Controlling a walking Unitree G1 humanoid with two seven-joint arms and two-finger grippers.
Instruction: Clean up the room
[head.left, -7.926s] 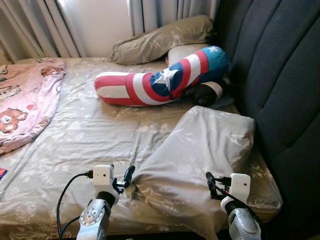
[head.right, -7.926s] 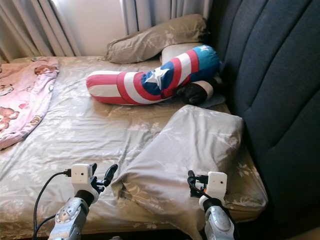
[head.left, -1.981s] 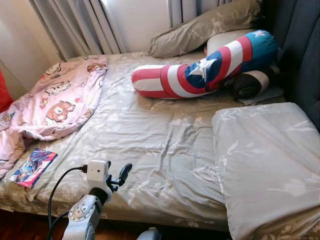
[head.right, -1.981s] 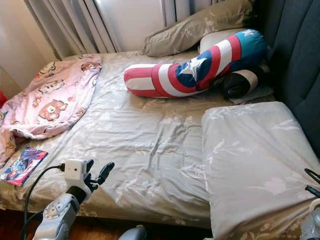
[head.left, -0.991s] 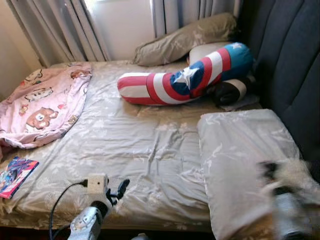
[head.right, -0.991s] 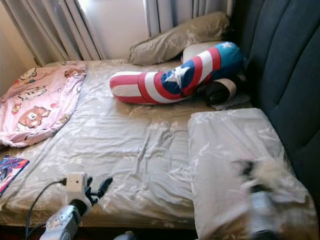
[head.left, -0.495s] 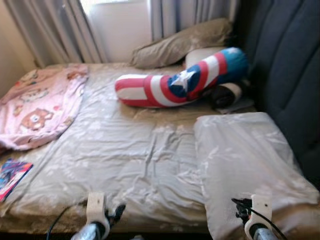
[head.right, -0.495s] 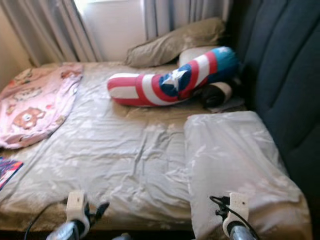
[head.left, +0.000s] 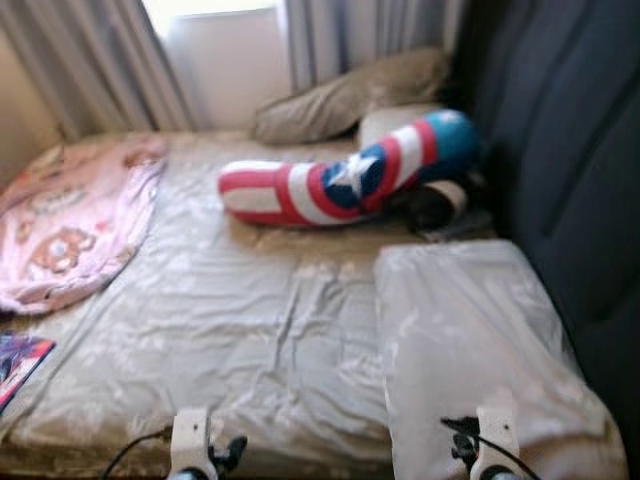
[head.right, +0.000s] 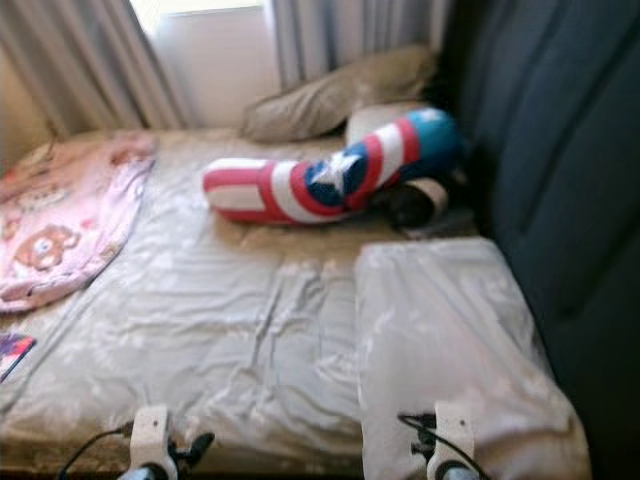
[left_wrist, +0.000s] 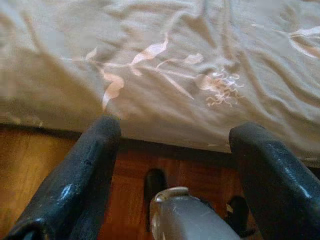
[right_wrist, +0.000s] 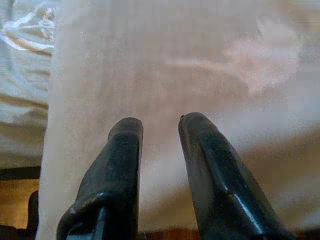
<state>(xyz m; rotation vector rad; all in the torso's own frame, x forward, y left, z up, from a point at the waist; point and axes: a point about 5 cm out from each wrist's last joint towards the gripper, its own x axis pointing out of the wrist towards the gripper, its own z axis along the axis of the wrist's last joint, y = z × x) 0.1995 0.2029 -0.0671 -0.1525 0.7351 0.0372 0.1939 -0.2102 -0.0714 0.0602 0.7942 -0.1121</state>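
A grey-beige floral pillow (head.left: 470, 340) lies flat at the bed's near right, against the dark headboard (head.left: 560, 150). My right gripper (right_wrist: 161, 122) hovers over its near edge, fingers a little apart with nothing between them. My left gripper (left_wrist: 175, 127) hangs wide open at the bed's front edge, over the sheet (left_wrist: 190, 60) and the wooden floor (left_wrist: 30, 165). A red, white and blue star bolster (head.left: 340, 185) lies across the far half. On the left lie a pink bear blanket (head.left: 70, 225) and a comic book (head.left: 15, 365).
A second pillow (head.left: 345, 95) leans under the curtains (head.left: 110, 60) at the far side. A dark round cushion (head.left: 435, 205) sits between the bolster and the headboard. The sheet in the middle of the bed (head.left: 240, 330) is wrinkled. The head views are blurred.
The whole picture has shifted and blurred, so the camera moved. Both grippers now sit lower at the bottom edge. The right arm, almost out of view earlier, is back over the pillow.
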